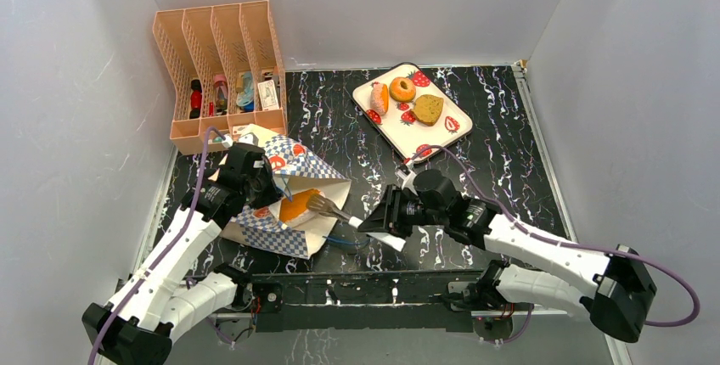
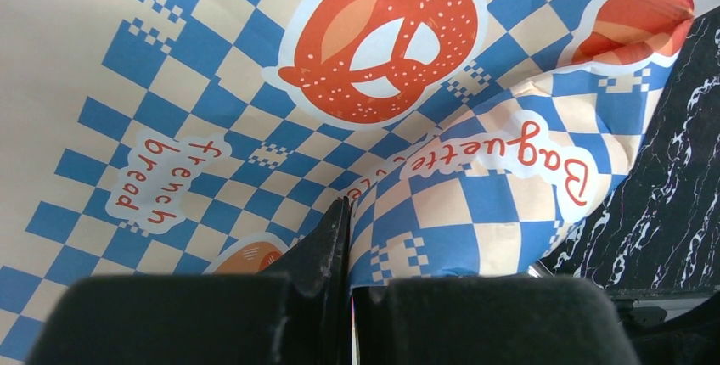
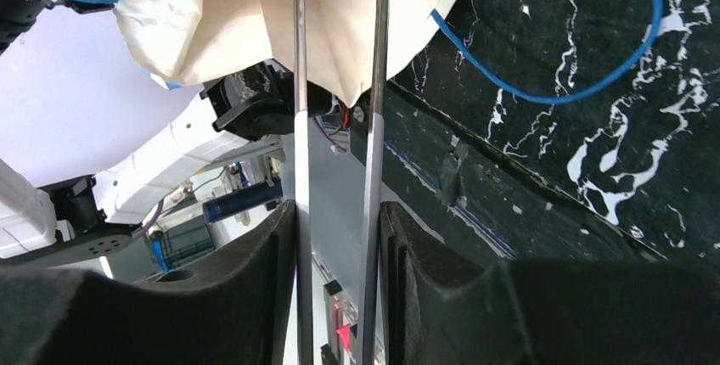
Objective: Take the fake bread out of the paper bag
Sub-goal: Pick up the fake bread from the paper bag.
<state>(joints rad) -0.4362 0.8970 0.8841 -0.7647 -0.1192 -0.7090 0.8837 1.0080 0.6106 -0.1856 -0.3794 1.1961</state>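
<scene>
The paper bag lies on its side at the left, mouth facing right. My left gripper is shut on the bag's upper edge; in the left wrist view the chequered paper is pinched between the closed jaws. My right gripper is shut on metal tongs, both arms pressed between its pads. The tong tips reach into the bag's mouth at an orange loaf of fake bread. A donut, a toast slice and a pinkish roll lie on the strawberry-print tray.
A peach file rack with small items stands at the back left, just behind the bag. The bag's blue cord handle loops over the black marbled table beside the tongs. White walls close in at the left, back and right.
</scene>
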